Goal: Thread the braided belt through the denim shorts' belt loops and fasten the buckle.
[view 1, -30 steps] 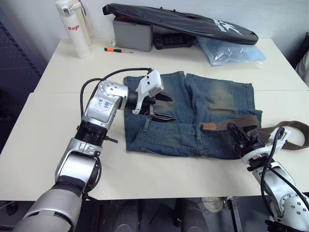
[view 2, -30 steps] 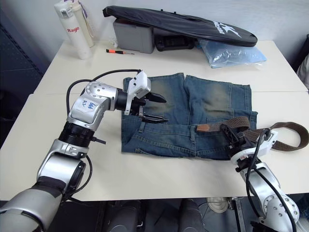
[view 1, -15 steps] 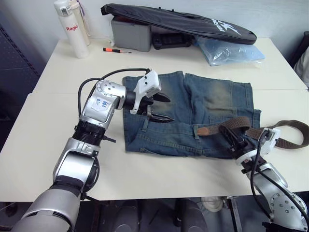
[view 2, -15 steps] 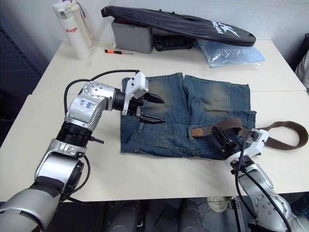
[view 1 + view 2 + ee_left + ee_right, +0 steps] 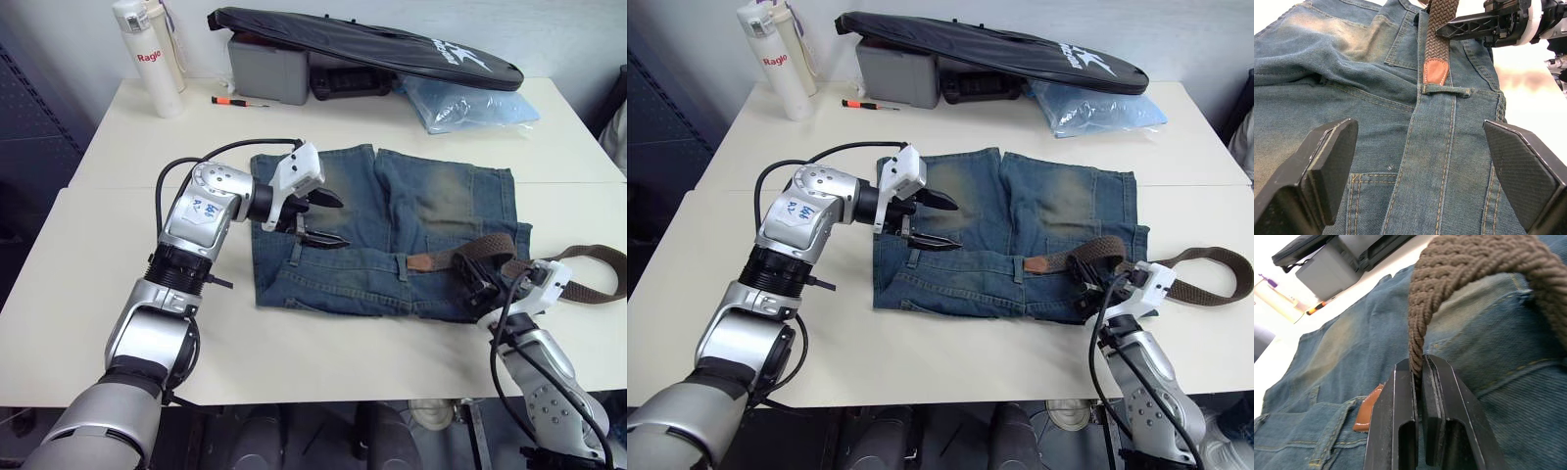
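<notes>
**Belt partly laid on shorts, right arm gripping the braid**

- Denim shorts (image 5: 392, 230): spread flat on the pale counter (image 5: 98, 255), waistband toward the robot, legs pointing away.
- Braided belt (image 5: 485, 248): its brown leather tip (image 5: 1436, 71) lies on the waistband, touching a belt loop (image 5: 1445, 90); whether it has entered the loop cannot be told. From there the braid arches up over the shorts' right side, then trails off the denim in a loop on the counter at the robot's right.
- Right gripper (image 5: 1419, 382): jaws closed tight on the braid, pinching it edge-on just above the waistband, near the shorts' right edge.
- Left gripper (image 5: 325, 217): jaws spread wide and holding nothing, hovering over the waistband on the shorts' left side, aimed along the band toward the leather tip.
- Far edge of counter: white bottle (image 5: 147, 54), orange-tipped pen (image 5: 238, 101), grey box (image 5: 266, 67), long black bag (image 5: 367, 44), blue plastic packet (image 5: 468, 103).
</notes>
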Robot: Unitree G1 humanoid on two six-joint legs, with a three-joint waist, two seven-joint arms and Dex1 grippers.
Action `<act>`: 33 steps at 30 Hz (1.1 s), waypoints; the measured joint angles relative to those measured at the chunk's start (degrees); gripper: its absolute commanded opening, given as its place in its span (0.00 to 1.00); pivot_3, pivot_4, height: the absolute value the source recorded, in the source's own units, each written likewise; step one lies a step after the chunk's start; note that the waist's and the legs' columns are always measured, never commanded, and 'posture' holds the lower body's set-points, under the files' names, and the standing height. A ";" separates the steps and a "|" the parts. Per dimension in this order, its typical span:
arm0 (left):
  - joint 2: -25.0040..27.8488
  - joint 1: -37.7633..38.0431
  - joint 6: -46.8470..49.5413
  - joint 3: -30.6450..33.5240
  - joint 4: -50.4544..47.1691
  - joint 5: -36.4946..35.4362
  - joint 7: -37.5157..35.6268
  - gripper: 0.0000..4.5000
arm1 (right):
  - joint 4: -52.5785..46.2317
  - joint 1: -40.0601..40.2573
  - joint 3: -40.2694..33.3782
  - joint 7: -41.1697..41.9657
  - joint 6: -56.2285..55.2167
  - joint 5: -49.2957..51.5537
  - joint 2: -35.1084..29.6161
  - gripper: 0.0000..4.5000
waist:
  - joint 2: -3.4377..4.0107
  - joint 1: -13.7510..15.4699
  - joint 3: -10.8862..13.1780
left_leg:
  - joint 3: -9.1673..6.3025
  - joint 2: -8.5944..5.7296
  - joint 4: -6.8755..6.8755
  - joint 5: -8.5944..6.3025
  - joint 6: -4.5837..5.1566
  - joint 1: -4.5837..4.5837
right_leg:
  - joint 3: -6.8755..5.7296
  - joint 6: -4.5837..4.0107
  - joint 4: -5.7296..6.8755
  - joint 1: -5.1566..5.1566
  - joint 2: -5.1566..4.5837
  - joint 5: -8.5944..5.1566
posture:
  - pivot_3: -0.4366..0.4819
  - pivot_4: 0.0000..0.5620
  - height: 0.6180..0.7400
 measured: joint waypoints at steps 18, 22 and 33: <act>-0.21 0.00 -0.03 -0.46 0.00 0.00 -0.07 1.00 | -2.26 3.28 -1.66 3.26 8.03 8.98 0.57 0.02 | 0.00 -0.05 0.00 | 0.00 0.01 -0.02 0.00 0.00 0.02 | 0.00 0.00 -0.01 0.00 0.01 0.00 | 0.48 0.27 1.00; -0.20 0.00 -0.04 -0.46 0.00 0.00 -0.07 1.00 | -1.48 3.31 -3.50 3.28 9.18 11.94 0.57 0.02 | 0.00 0.09 0.00 | 0.00 0.01 -0.02 0.00 0.00 0.01 | 0.00 0.00 -0.01 0.01 0.00 0.00 | 0.48 0.27 1.00; -0.20 0.00 -0.11 -0.48 0.00 0.00 -0.09 1.00 | -2.03 4.63 -3.69 4.06 9.57 14.55 1.05 0.02 | 0.00 0.01 0.00 | 0.00 0.01 -0.02 0.00 0.00 0.01 | 0.00 0.00 0.00 0.00 0.01 0.00 | 0.48 0.27 1.00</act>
